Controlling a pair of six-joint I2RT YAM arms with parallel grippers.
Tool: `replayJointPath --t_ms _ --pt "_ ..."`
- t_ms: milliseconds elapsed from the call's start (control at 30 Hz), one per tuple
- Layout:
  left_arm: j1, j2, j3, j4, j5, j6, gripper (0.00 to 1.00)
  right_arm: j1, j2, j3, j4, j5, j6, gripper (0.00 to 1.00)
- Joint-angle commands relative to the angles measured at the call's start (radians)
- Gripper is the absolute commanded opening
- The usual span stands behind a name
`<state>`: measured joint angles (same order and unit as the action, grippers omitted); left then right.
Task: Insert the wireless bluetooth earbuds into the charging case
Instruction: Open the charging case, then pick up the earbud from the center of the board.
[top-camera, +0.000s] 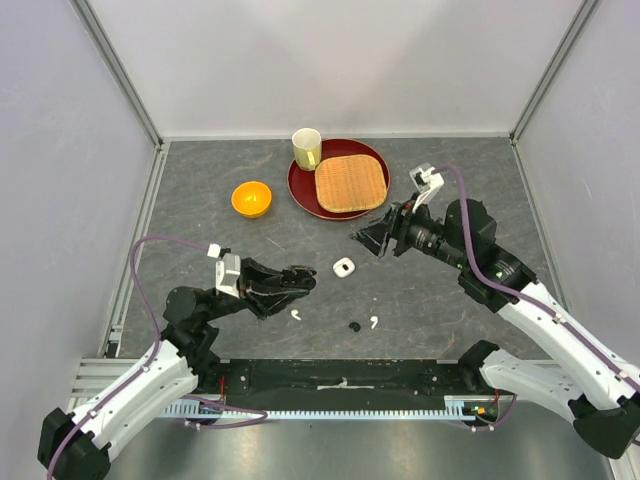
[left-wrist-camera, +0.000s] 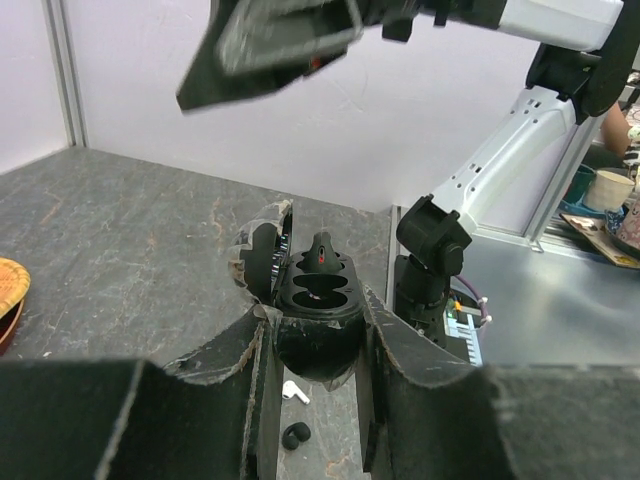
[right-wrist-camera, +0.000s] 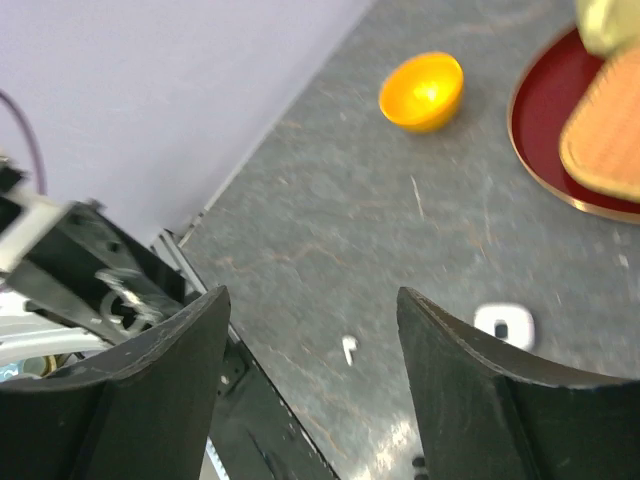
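Left gripper (left-wrist-camera: 317, 330) clamps the open black charging case (left-wrist-camera: 318, 300), with one black bud (left-wrist-camera: 320, 255) apparently seated. Right gripper (right-wrist-camera: 312, 300) gapes empty. A white earbud (left-wrist-camera: 294, 392) and a black earbud (left-wrist-camera: 295, 435) lie loose below the left's fingers (left-wrist-camera: 410, 370).

My right wrist camera is blurred: the white case (right-wrist-camera: 503, 325) is a blob, the white earbud (right-wrist-camera: 348, 348) a fleck. The red tray (right-wrist-camera: 535, 140), woven mat (right-wrist-camera: 605, 140) and cup (right-wrist-camera: 605, 20) run off that frame's edge. In the left wrist view my left fingers flank the lower half of the black charging case (left-wrist-camera: 318, 290); my right hand (left-wrist-camera: 270, 45) is blurred and cut by the top edge. Overhead, the black earbud (top-camera: 354, 326) is too small to read.
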<state>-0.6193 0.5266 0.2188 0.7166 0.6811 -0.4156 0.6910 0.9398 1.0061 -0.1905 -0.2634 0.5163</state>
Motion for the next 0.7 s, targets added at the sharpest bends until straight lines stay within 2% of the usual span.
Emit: replayJointPath --t_ms 0,133,300,533,667 --pt "-0.003 -0.033 0.001 -0.014 -0.035 0.054 0.02 -0.039 -0.007 -0.118 -0.088 -0.007 0.028 0.69" --pt "-0.003 -0.039 0.01 -0.026 -0.038 0.061 0.02 -0.039 0.019 -0.265 -0.106 -0.058 0.044 0.61" --pt "-0.003 -0.019 0.024 -0.025 -0.038 0.052 0.02 -0.039 0.069 -0.371 -0.07 -0.129 0.054 0.52" --pt "-0.003 -0.013 0.022 -0.014 -0.041 0.028 0.02 -0.031 0.172 -0.422 0.005 -0.191 0.031 0.42" --pt "-0.003 -0.027 0.013 -0.02 -0.054 0.026 0.02 -0.004 0.221 -0.425 0.016 -0.175 0.005 0.41"
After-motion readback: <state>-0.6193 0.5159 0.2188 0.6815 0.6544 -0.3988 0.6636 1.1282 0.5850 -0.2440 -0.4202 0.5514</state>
